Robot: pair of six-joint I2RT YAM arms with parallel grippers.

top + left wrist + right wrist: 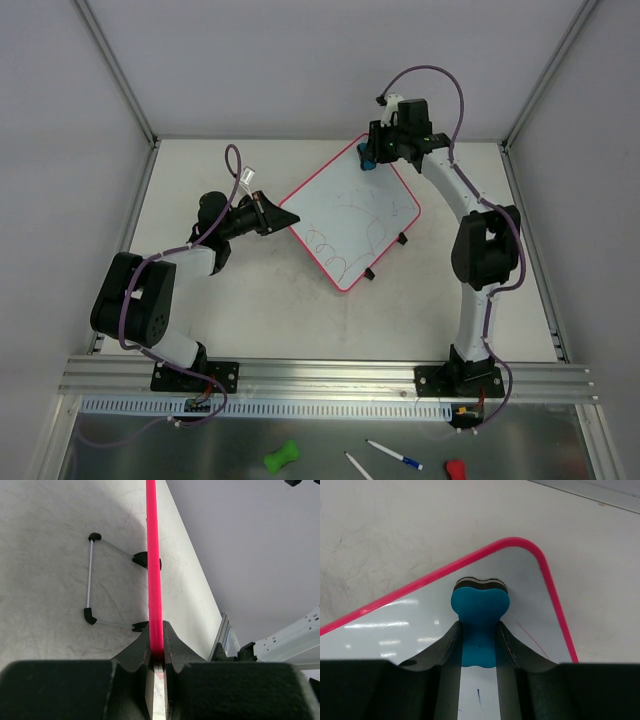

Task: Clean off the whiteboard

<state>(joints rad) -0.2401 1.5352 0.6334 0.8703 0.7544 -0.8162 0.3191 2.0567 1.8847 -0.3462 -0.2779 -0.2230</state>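
Whiteboard point(345, 205) scribbled, blue eraser point(480, 607) at corner

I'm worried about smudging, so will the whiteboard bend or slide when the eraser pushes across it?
Probably stiff: the whiteboard edge runs dead straight from the left claw. Likely light, since it looks thin. It could rock on its wire stand, though the claw pinching its edge should curb sliding.

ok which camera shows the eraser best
Right wrist: the blue eraser sits centre, clamped in the right gripper, at a corner of the whiteboard. The top view shows a blue speck under that gripper; the left wrist view misses it.
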